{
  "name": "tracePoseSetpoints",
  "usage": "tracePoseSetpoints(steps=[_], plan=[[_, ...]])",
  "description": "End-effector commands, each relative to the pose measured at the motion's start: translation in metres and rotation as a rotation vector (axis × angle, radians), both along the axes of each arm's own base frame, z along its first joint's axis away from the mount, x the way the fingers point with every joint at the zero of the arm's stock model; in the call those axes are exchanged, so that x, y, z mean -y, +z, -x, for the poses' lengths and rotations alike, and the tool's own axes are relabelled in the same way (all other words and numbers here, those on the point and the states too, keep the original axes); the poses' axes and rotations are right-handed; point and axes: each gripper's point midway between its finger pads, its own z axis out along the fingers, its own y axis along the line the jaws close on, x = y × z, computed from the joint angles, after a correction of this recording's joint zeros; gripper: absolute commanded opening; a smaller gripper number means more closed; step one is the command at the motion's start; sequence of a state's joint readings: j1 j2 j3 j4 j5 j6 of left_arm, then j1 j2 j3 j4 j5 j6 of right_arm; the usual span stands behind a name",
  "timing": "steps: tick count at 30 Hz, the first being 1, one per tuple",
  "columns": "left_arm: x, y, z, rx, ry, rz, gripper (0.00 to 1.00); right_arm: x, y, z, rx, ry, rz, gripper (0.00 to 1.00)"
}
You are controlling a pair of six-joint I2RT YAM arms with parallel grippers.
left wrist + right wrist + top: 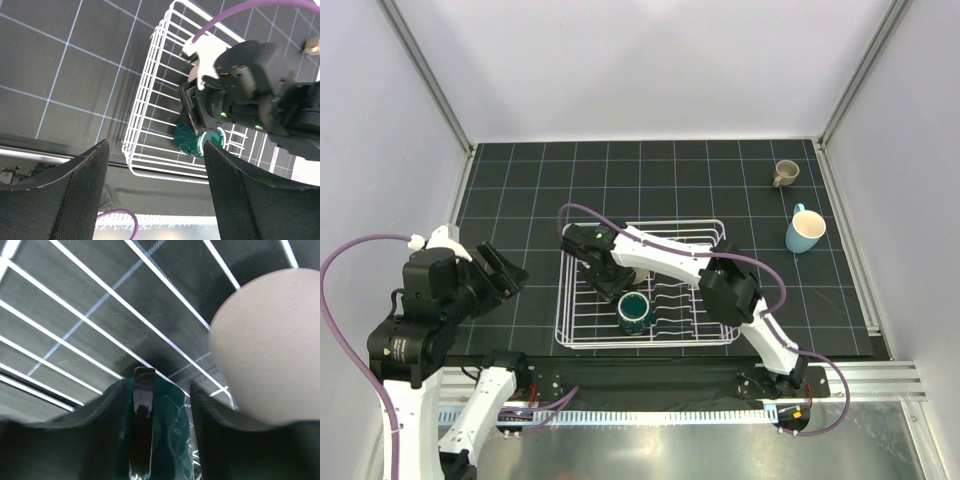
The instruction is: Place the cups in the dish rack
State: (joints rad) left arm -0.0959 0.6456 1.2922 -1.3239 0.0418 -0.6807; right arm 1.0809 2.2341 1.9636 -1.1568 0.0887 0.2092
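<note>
The white wire dish rack (718, 226) lies mid-table. My right gripper (618, 292) reaches into its left part and is opening to release the dark teal-green mug (633, 312), low over the rack's front wires. In the right wrist view the mug (175, 430) sits between my fingers with its handle (143, 420) facing the camera. A beige cup (270, 345) rests in the rack right beside it and is mostly hidden under the arm from above. A light blue mug (805, 231) and a small tan mug (785, 173) stand on the mat at right. My left gripper (505, 272) is open and empty, left of the rack.
The black gridded mat (510, 200) covers the table between white walls. The right arm (670, 258) and its purple cable cross over the rack. The rack's wavy dividers (680, 300) lie right of the teal mug. A metal rail (880, 375) runs along the near edge.
</note>
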Motion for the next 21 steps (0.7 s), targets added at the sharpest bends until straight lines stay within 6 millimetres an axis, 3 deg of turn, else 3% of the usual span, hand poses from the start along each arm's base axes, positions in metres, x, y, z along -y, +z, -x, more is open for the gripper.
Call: tracePoseSetpoints(steps=[1,4,8,13,17,19,20,21], plan=[[-0.004,-0.01,-0.002,-0.06,0.03,-0.011,0.75,-0.012,0.028,-0.005,0.039,0.015,-0.057,0.58],[-0.006,-0.017,-0.001,-0.104,0.038,-0.021,0.75,-0.018,0.046,-0.007,0.051,0.02,-0.099,0.67],[-0.019,-0.027,0.0,-0.167,0.096,-0.076,0.76,-0.02,0.077,-0.011,0.092,0.014,-0.145,0.72],[-0.017,-0.033,-0.009,-0.205,0.117,-0.06,0.76,-0.03,0.142,-0.003,0.122,0.031,-0.324,0.74],[-0.013,-0.04,-0.02,-0.249,0.144,-0.028,0.75,-0.019,0.203,0.008,0.167,0.03,-0.469,0.75],[-0.016,-0.05,-0.027,-0.303,0.171,-0.044,0.74,-0.011,0.213,0.01,0.188,0.023,-0.492,0.75],[-0.02,-0.054,-0.029,-0.328,0.194,-0.061,0.73,0.0,0.231,0.013,0.217,0.016,-0.528,0.75],[-0.024,-0.057,-0.031,-0.352,0.229,-0.07,0.72,0.007,0.227,0.016,0.216,0.013,-0.514,0.75]])
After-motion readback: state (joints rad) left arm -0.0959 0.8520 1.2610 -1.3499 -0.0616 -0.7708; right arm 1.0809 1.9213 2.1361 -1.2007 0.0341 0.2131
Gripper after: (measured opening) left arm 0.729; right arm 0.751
